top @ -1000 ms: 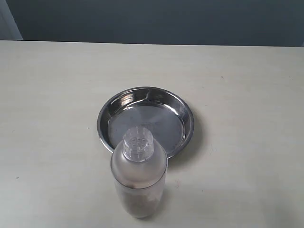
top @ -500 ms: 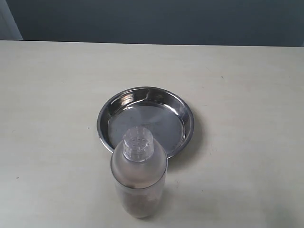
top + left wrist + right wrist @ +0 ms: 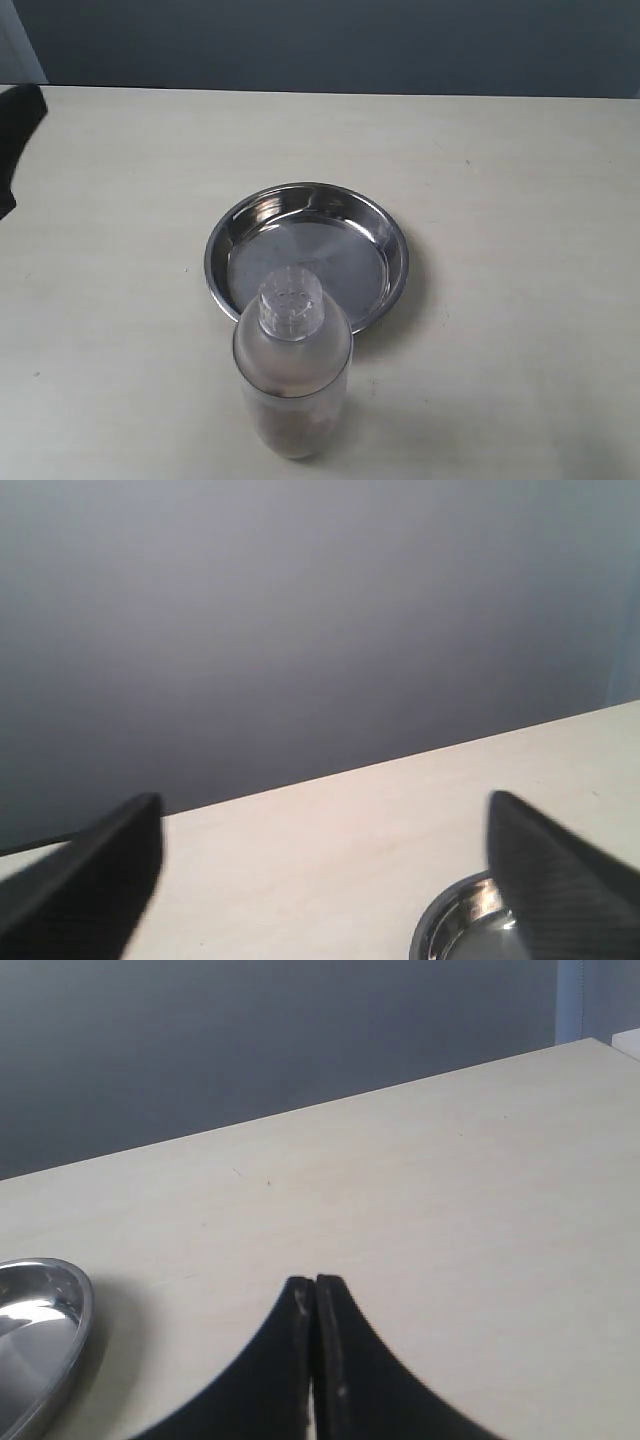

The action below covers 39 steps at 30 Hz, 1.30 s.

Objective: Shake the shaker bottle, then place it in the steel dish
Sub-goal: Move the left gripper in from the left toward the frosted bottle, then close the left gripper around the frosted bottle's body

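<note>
The frosted shaker bottle (image 3: 292, 375) stands upright on the table near the front edge, brown grains showing low inside it. Just behind it lies the round steel dish (image 3: 228, 243), with nothing in it. A dark part of my left arm (image 3: 18, 130) shows at the far left edge of the exterior view, well away from both. My left gripper (image 3: 325, 820) is open, nothing between its fingers, with the dish rim (image 3: 440, 935) low beside one finger. My right gripper (image 3: 314, 1282) is shut on nothing above bare table; the dish rim (image 3: 80, 1310) shows to one side. The right arm is out of the exterior view.
The pale wooden table (image 3: 520, 180) ends at a dark grey wall along its far edge. A few small dark specks mark the tabletop. Nothing else stands on it.
A dark part of my left arm has come into the exterior view at the far left edge. The bottle and the dish have not moved.
</note>
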{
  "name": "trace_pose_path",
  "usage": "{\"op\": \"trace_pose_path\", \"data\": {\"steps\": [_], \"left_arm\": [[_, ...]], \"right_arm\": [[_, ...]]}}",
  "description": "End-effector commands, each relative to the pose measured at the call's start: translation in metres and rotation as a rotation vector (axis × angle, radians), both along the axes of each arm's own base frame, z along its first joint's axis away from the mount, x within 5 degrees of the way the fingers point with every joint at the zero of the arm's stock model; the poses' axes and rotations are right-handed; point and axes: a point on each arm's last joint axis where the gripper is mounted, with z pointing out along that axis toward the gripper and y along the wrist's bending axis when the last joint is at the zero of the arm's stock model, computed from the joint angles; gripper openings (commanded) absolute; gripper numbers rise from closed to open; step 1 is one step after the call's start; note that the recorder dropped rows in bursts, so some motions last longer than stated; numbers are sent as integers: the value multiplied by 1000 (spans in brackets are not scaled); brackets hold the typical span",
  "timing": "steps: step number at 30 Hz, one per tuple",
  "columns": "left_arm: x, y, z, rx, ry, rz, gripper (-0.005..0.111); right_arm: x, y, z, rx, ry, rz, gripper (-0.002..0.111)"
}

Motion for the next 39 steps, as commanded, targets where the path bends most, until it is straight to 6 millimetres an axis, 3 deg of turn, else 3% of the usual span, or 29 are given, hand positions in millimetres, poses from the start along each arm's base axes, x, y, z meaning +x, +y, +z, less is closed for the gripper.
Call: {"op": "trace_pose_path", "data": {"steps": [1, 7, 14, 20, 39], "left_arm": [[0, -5, -3, -24, 47, -30, 105], [-3, -19, -11, -52, 9, -136, 105], [-3, -29, -45, -177, -44, -237, 105], [-6, -50, -39, -227, -172, -492, 96], [12, -90, -67, -238, 7, -884, 96]], "right_arm": [[0, 0, 0, -7, -10, 3, -1], [0, 0, 0, -7, -10, 3, -1], [0, 0, 0, -7, -10, 3, -1], [0, 0, 0, -7, -10, 3, -1], [0, 0, 0, -7, -10, 3, -1]]}}
